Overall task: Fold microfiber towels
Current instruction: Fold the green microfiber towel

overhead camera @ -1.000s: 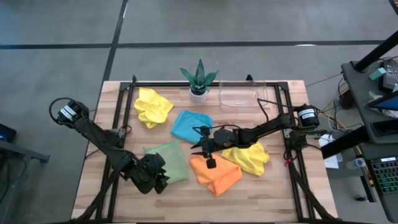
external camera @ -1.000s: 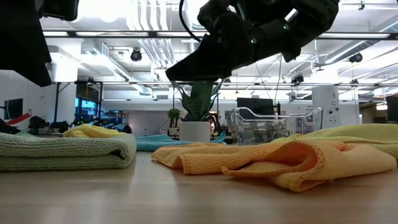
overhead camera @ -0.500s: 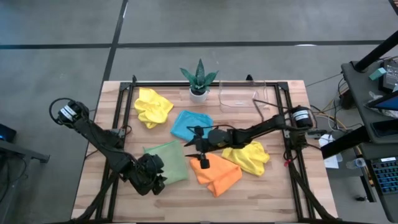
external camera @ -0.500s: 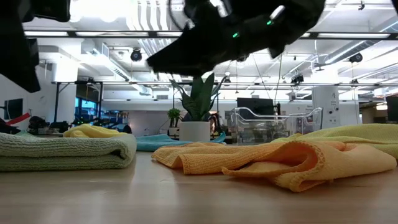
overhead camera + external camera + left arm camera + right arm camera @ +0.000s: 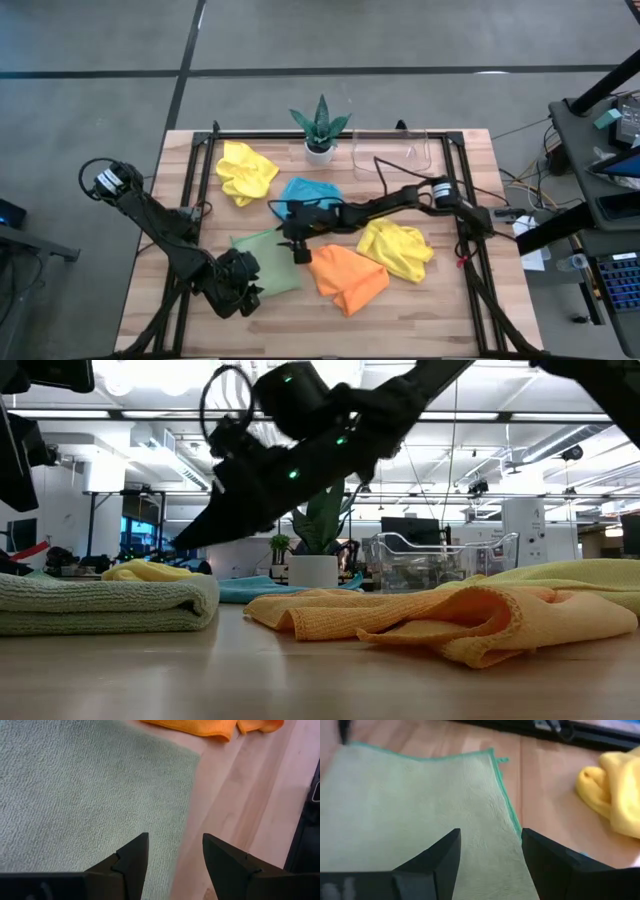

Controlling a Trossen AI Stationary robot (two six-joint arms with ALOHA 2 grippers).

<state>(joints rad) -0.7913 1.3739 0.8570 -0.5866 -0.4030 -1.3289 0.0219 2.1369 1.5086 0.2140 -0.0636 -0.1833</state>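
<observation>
Five towels [image 5: 270, 262], one plant [image 5: 320, 127], one tray [image 5: 391, 156]

A table [image 5: 450, 310] carries five towels: the folded towel [image 5: 268, 262] lies left of centre toward the front edge, the crumpled towel [image 5: 347, 277] just to its right, and another towel [image 5: 398, 249] right of that. Behind them a fourth towel [image 5: 310, 192] lies near the middle and a bunched towel [image 5: 245, 169] sits to its left toward the back, with a potted plant [image 5: 320, 130] at the back edge and a tray [image 5: 390, 155] beside it on the right. The left gripper [image 5: 232, 292] hangs over the folded towel's front left corner, while the right gripper [image 5: 297, 238] reaches across from the right, over the spot between the fourth towel, the folded towel and the crumpled towel.
</observation>
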